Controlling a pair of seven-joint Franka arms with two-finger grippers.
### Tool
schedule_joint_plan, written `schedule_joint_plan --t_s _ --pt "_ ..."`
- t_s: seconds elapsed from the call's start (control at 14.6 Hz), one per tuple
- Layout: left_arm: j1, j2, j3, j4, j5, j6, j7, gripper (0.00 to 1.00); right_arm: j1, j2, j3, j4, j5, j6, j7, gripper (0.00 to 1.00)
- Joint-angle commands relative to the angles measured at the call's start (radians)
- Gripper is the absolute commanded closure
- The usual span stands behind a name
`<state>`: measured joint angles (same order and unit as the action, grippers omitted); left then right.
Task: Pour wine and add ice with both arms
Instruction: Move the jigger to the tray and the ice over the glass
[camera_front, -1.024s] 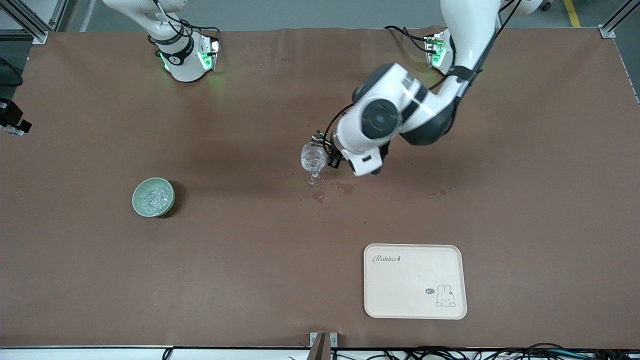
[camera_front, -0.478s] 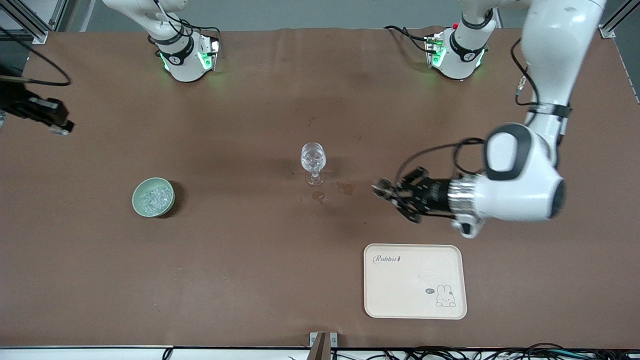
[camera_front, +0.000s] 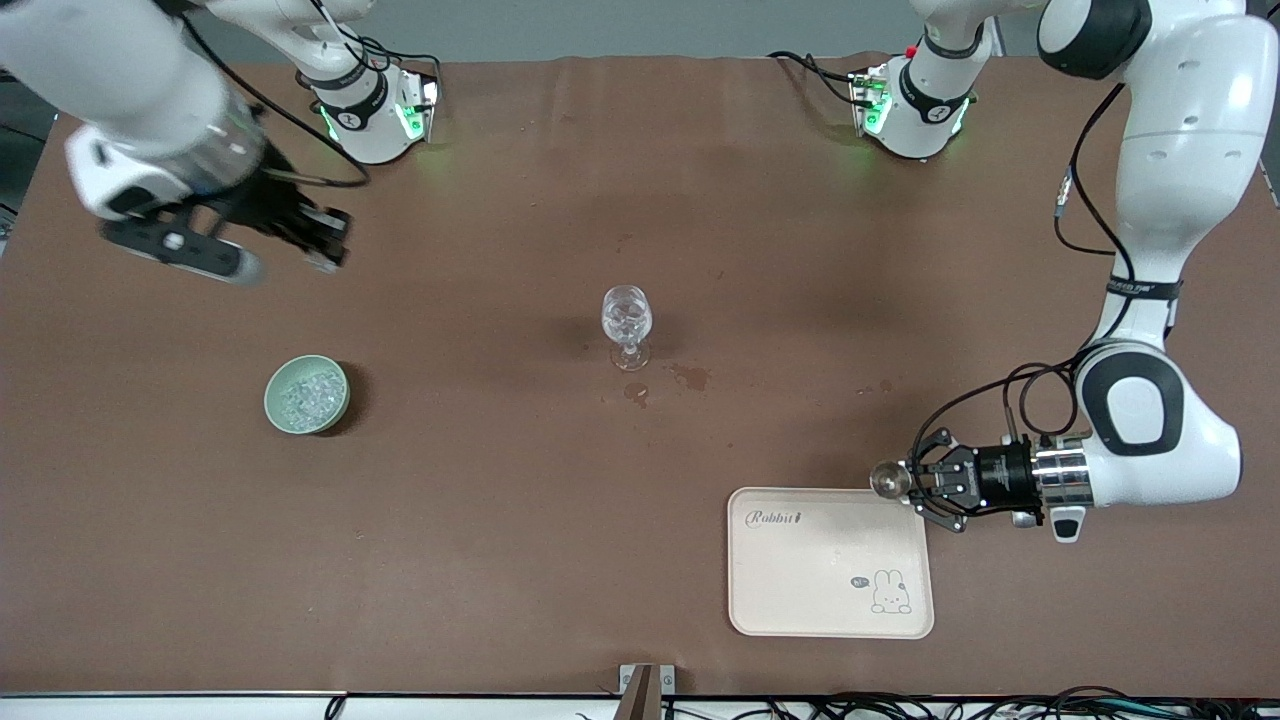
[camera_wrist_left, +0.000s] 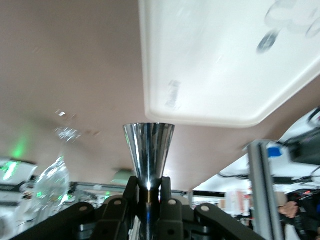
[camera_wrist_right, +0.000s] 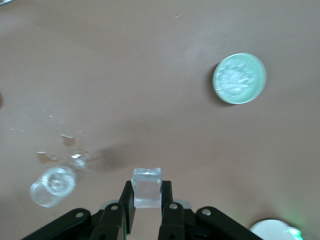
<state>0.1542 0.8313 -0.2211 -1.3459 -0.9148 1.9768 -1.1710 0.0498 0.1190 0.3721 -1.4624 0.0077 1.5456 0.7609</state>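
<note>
A clear stemmed glass (camera_front: 627, 318) stands upright mid-table; it also shows in the right wrist view (camera_wrist_right: 52, 184). A pale green bowl (camera_front: 307, 395) holding several ice chunks sits toward the right arm's end, also seen in the right wrist view (camera_wrist_right: 239, 78). My right gripper (camera_front: 322, 238) hangs over bare table between its base and the bowl, shut on one clear ice cube (camera_wrist_right: 147, 186). My left gripper (camera_front: 912, 481) is shut on the narrow waist of a shiny metal measuring cup (camera_front: 888, 480), held roughly upright over the corner of the cream tray (camera_front: 800, 590). The cup shows in the left wrist view (camera_wrist_left: 149, 147).
The cream tray with a rabbit print lies near the front camera, toward the left arm's end, and shows in the left wrist view (camera_wrist_left: 210, 60). Small wet stains (camera_front: 690, 377) mark the brown table cover beside the glass's foot.
My left arm swung away from the glass to the tray's corner, carrying the metal cup. My right arm came in from the table's end toward the middle with the ice cube.
</note>
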Motion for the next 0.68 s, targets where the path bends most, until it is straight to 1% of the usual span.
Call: schedule_joint_plan --t_s 0.0,0.2,0.34,0.41,0.55,0.61 --pt "-0.009 0.081 -0.009 0.039 -0.073 0.094 0.014 0.99 0.051 0.089 0.04 0.024 0.0 0.076 0.159 1.0" --pt "0.019 0.146 -0.007 0.041 -0.195 0.106 0.086 0.98 0.152 0.177 0.045 0.024 -0.009 0.183 0.299 1.0" --pt "0.019 0.182 -0.007 0.042 -0.283 0.114 0.135 0.98 0.221 0.25 0.044 0.024 -0.012 0.273 0.377 1.0" --pt "0.019 0.196 -0.006 0.042 -0.332 0.134 0.154 0.98 0.254 0.28 0.044 0.027 -0.027 0.306 0.414 1.0" --pt "0.018 0.216 -0.006 0.042 -0.374 0.14 0.165 0.98 0.292 0.33 0.045 0.028 -0.063 0.341 0.475 1.0" --pt "0.018 0.221 -0.006 0.041 -0.374 0.14 0.166 0.95 0.312 0.349 0.044 0.03 -0.064 0.358 0.485 1.0"
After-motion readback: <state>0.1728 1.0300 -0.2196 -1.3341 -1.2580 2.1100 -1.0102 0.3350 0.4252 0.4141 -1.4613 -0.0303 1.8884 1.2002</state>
